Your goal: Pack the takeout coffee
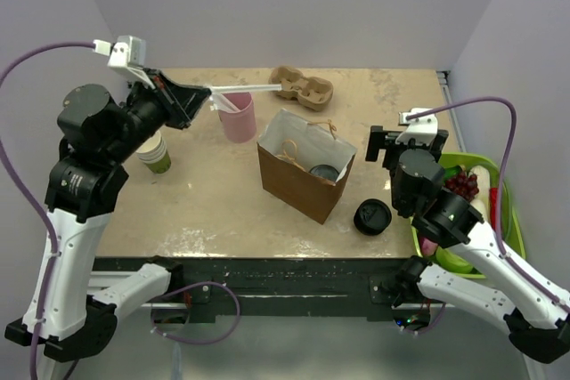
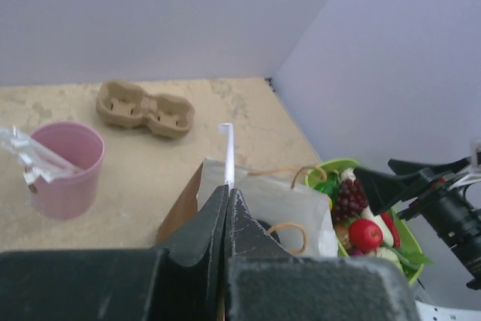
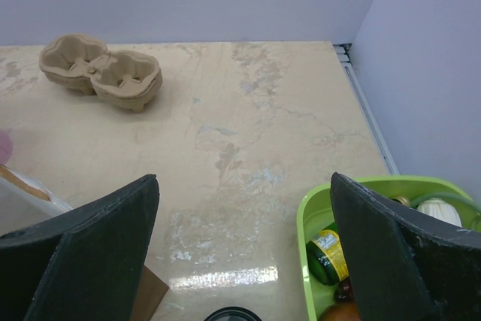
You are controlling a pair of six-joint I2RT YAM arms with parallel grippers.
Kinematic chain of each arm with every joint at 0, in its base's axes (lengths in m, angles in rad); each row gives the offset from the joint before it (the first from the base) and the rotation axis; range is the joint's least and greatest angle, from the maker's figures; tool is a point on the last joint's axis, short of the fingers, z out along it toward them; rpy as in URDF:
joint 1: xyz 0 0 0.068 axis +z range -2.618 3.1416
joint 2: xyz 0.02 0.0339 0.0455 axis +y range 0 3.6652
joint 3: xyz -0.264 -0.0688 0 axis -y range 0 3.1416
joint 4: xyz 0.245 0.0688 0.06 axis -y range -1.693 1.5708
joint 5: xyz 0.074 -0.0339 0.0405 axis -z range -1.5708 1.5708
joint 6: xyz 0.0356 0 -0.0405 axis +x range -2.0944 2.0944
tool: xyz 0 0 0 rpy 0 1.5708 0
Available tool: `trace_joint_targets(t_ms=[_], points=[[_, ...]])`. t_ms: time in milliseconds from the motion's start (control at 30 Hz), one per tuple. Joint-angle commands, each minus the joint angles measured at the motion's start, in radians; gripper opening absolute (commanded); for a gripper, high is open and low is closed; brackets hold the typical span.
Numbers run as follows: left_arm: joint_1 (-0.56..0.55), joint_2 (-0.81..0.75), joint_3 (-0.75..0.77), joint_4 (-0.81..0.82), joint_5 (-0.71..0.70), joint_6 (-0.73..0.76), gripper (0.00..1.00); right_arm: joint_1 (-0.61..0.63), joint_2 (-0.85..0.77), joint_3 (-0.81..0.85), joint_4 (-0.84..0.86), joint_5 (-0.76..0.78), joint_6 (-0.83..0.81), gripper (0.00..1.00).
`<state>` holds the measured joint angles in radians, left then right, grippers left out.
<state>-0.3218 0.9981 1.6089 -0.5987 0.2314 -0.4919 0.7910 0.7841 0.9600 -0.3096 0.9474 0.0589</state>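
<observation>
Takeout coffee inside brown paper bag, upright, long axis vertical, lid up. Only dark lid and a pale sliver of wall show. Black round lid at bag's 4 o'clock, body beneath unclear. My left claw clamped on white straw, arm reaching from 9 o'clock. My right claw spread wide, empty, at bag's 2 o'clock.
</observation>
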Motion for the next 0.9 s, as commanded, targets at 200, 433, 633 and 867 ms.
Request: trace_joint_targets(t_ms=[200,433,633,867], points=[[-0.002,0.063,-0.11,-0.156,0.128,-0.008,0.0,-0.001,-0.022,-0.003,0.047,-0.009,0.001,0.98],[-0.013,0.063,-0.043,-0.11,0.119,-0.022,0.0,-0.003,-0.005,0.0,0.049,-0.002,-0.004,0.98],[-0.014,0.08,0.135,-0.139,0.037,-0.027,0.0,-0.001,-0.003,0.0,0.047,-0.002,-0.007,0.98],[-0.014,0.114,0.143,-0.135,0.141,-0.017,0.0,-0.001,-0.023,-0.004,0.052,-0.012,-0.004,0.98]])
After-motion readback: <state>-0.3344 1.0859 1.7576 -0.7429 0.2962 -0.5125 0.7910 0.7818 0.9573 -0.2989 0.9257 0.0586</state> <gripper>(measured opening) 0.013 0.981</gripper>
